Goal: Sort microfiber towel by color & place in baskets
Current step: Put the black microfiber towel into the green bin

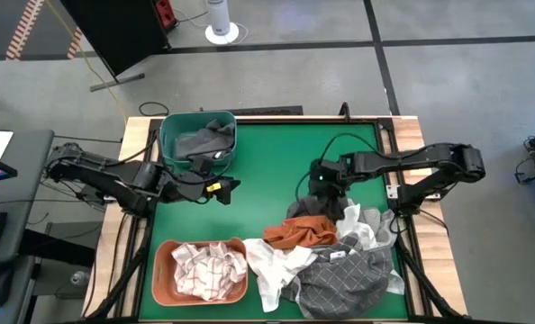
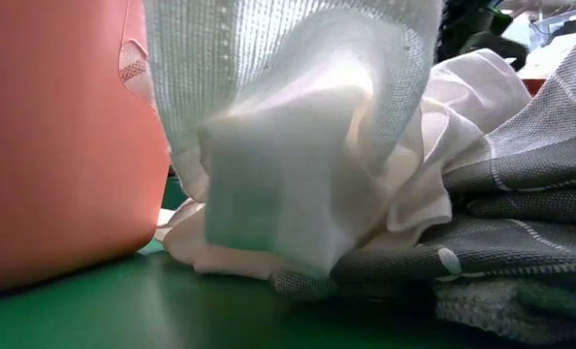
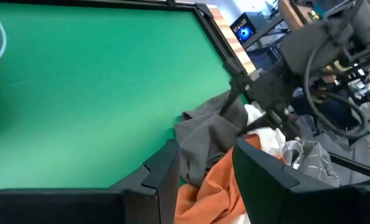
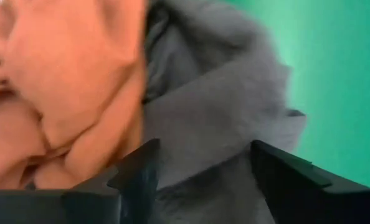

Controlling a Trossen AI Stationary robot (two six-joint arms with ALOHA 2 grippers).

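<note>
Hovering my right gripper (image 4: 200, 171) over the pile's far edge, I am seeing the plain dark grey towel (image 4: 216, 106) lying directly beneath and between its wide-open, empty fingers, with the rust orange towel (image 4: 73, 81) just beside; it is probably touching the cloth, though I cannot tell for sure. My left gripper (image 1: 222, 187) is waiting partly open and empty near the teal basket (image 1: 168, 144), well apart from the pile, so the right arm is the nearer one.

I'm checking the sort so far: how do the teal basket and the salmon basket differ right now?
The teal basket sits at the table's far edge beside the left gripper; the salmon basket sits at the near edge. The teal basket holds a dark grey towel; the salmon basket holds a pale checked towel. Both are shallow rounded tubs of similar size on the table's left side.
</note>
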